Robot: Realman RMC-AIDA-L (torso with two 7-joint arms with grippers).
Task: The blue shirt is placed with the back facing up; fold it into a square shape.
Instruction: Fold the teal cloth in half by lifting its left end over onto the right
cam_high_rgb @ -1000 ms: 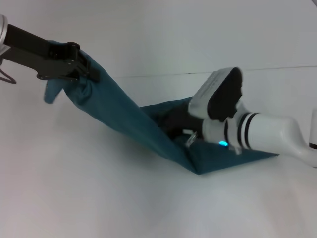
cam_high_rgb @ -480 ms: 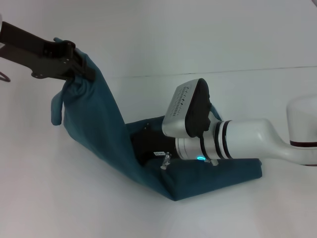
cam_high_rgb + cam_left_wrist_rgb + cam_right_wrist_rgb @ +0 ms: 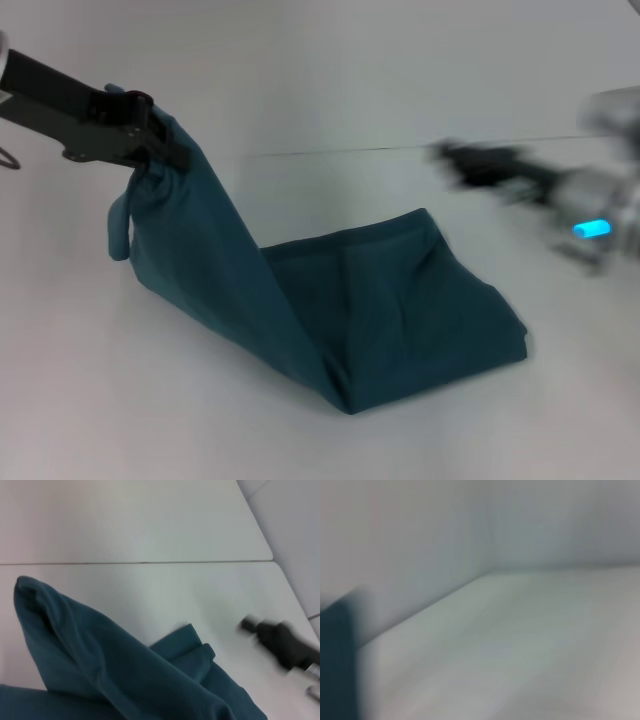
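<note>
The blue shirt (image 3: 380, 310) lies on the white table, partly folded, with one end lifted. My left gripper (image 3: 160, 150) is shut on that lifted end at the upper left of the head view and holds it above the table, so the cloth runs down to the folded part. The shirt also shows in the left wrist view (image 3: 100, 665). My right gripper (image 3: 460, 160) is off the shirt, raised at the right and blurred by motion. It also shows far off in the left wrist view (image 3: 260, 630). No lettering shows on the cloth.
The white table (image 3: 150, 400) spreads around the shirt. A thin seam line (image 3: 330, 152) runs across it behind the shirt. A pale wall meets the table in the right wrist view (image 3: 485, 575).
My right arm has pulled out from over the shirt's folded part and swung up and to the right. The folded part now lies uncovered. My left gripper still holds its end up.
</note>
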